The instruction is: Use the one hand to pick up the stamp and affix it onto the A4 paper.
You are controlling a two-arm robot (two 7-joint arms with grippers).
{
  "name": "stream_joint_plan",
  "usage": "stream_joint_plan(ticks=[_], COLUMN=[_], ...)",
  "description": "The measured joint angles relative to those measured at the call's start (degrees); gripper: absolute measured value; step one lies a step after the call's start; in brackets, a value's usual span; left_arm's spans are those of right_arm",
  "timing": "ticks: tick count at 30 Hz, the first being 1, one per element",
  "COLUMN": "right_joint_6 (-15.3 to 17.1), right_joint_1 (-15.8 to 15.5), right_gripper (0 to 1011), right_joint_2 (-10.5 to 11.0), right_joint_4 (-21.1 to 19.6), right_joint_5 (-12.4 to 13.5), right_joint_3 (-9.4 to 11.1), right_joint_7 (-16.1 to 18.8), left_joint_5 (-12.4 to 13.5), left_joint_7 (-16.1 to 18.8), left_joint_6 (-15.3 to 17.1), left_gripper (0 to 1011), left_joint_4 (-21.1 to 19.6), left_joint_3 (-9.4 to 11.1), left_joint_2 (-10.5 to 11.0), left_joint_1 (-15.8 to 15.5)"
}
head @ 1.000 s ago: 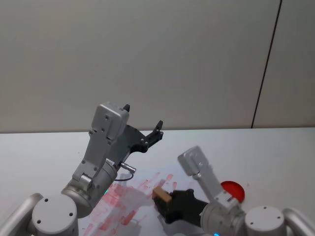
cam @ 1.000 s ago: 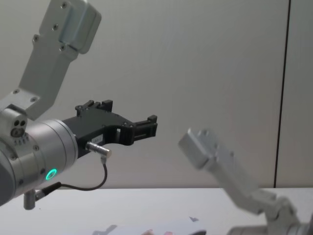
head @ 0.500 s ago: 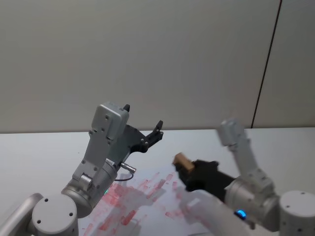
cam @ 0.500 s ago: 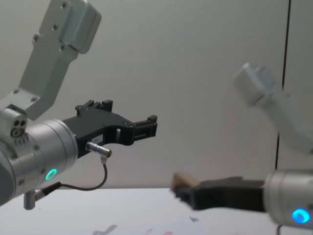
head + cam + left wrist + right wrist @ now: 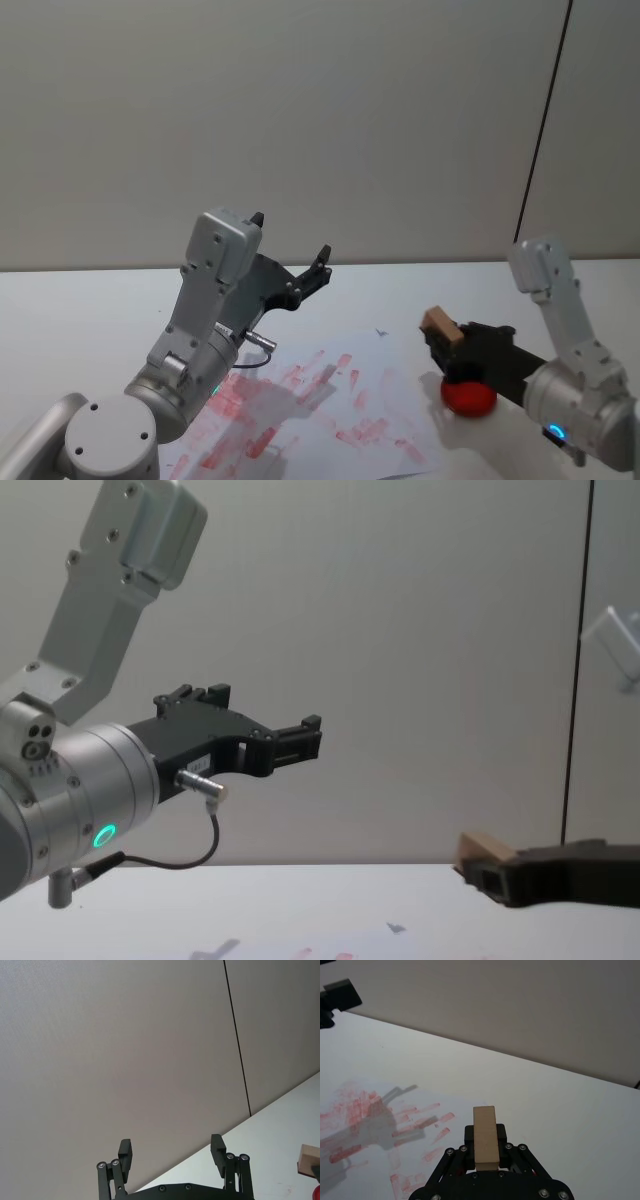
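Observation:
The stamp (image 5: 438,324), a small light-brown wooden block, is clamped between the black fingers of my right gripper (image 5: 447,338), which is shut on it. It hangs in the air just past the right edge of the A4 paper (image 5: 330,405), over a red round pad (image 5: 468,398). The right wrist view looks along the stamp (image 5: 484,1120) in the gripper (image 5: 485,1135), with the red-marked paper (image 5: 395,1125) beyond it. From the chest, the stamp (image 5: 482,847) and gripper (image 5: 498,876) sit low on the right. My left gripper (image 5: 291,236) is raised over the paper's far left side, open and empty.
The white table (image 5: 80,300) runs back to a grey wall. The left arm's grey forearm (image 5: 215,290) with a looped black cable stands above the paper's left part. The left wrist view shows the open fingers (image 5: 125,1149) against the wall, with the stamp (image 5: 308,1160) far off.
My right arm has swung to the right with the stamp, from over the paper to above the red pad. The left arm has not moved.

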Motion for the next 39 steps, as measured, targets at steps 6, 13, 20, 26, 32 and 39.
stream_joint_plan(ticks=[6, 13, 20, 26, 32, 39], right_joint_6=[0.7, 1.1, 1.6, 1.9, 2.2, 2.4], right_joint_1=[-0.5, -0.6, -0.6, -0.6, -0.6, -0.5], right_gripper=[221, 221, 220, 221, 220, 221], right_joint_2=[1.2, 1.6, 1.9, 2.0, 2.0, 2.0], right_joint_4=[0.0, 0.8, 1.9, 2.7, 3.4, 4.0], right_joint_5=[-0.6, -1.6, -3.0, -3.9, -4.9, -5.6], right_joint_3=[0.6, 0.7, 0.5, 0.4, 0.2, 0.1], right_joint_7=[-0.1, 0.0, 0.2, 0.2, 0.2, 0.1], left_joint_5=[0.0, 0.0, 0.0, 0.0, 0.0, 0.0], left_joint_7=[0.0, 0.0, 0.0, 0.0, 0.0, 0.0], left_joint_6=[0.0, 0.0, 0.0, 0.0, 0.0, 0.0], left_gripper=[1002, 1001, 1001, 1001, 1001, 1002], left_joint_4=[0.0, 0.0, 0.0, 0.0, 0.0, 0.0], left_joint_3=[0.0, 0.0, 0.0, 0.0, 0.0, 0.0], left_joint_2=[0.0, 0.0, 0.0, 0.0, 0.0, 0.0], left_joint_1=[0.0, 0.0, 0.0, 0.0, 0.0, 0.0])
